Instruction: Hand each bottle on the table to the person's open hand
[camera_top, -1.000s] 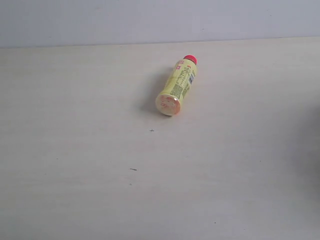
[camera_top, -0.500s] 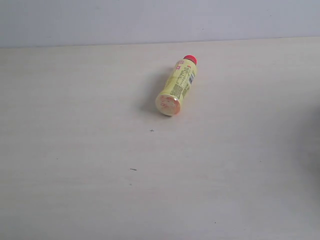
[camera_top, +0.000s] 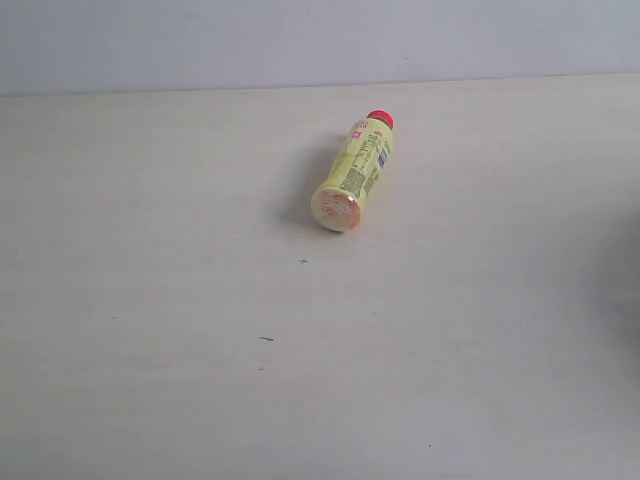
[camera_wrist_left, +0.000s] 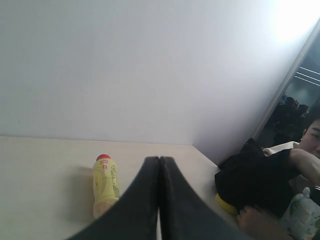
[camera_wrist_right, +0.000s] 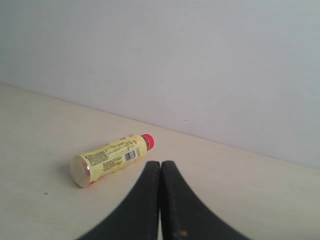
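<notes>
Nothing was moved since before: the yellow bottle (camera_top: 352, 172) was left lying on the desk (camera_top: 150, 350), with the left claw (camera_wrist_left: 159, 161) and right claw (camera_wrist_right: 160, 164) pressed closed.

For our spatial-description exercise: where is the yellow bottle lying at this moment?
In the exterior view the yellow bottle lies on its side on the table, slightly right of centre near the far edge, red cap pointing toward the wall.
</notes>
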